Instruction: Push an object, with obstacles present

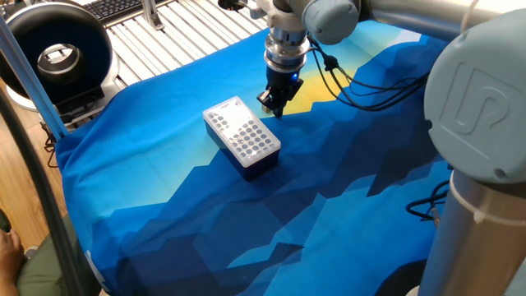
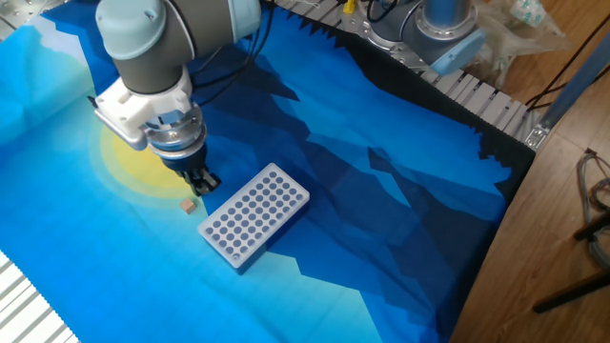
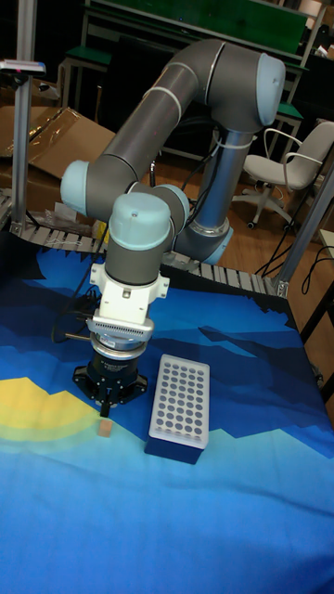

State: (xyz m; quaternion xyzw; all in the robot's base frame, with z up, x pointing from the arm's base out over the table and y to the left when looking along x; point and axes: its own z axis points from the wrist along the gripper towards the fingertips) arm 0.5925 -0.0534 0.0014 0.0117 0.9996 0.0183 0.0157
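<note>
The object is a tiny tan cube (image 2: 189, 204) lying on the blue cloth, also seen in the tall fixed view (image 3: 106, 427). My gripper (image 2: 203, 183) points down with its fingers closed together and nothing between them. Its tip hovers just behind the cube, a small gap away (image 3: 105, 406). In one fixed view the gripper (image 1: 274, 104) covers the cube. The obstacle, a white-topped box (image 2: 254, 216) with dark holes and blue sides, lies right beside the cube and gripper (image 1: 242, 136) (image 3: 180, 397).
Black cables (image 1: 362, 82) trail from the wrist over the cloth. A black round device (image 1: 53, 49) stands on the slatted metal surface (image 1: 189, 29) beyond the cloth. The cloth's edge drops to a wooden floor (image 2: 534, 238).
</note>
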